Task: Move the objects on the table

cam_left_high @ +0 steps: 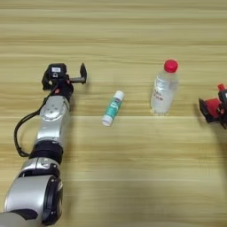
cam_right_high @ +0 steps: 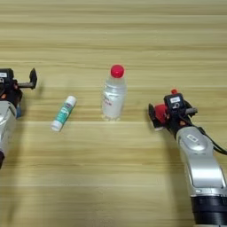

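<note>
2 head eyes straight above table (cam_left_high: 133,186) (shared middle)

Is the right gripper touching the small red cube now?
Touching. In the right eye view the right gripper has its black fingers on either side of the small red cube, with no gap visible.

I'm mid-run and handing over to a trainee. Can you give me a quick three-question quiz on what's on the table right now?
1. True or false: the slim white tube with green label lies between the left gripper and the small clear plastic bottle with red cap.
2. The small red cube is at: A) the left gripper; B) the right gripper; C) beside the tube.
3. Fill in: the left gripper's fingers are ___ and hold nothing.

Key: 1 true; 2 B; 3 open.
</note>
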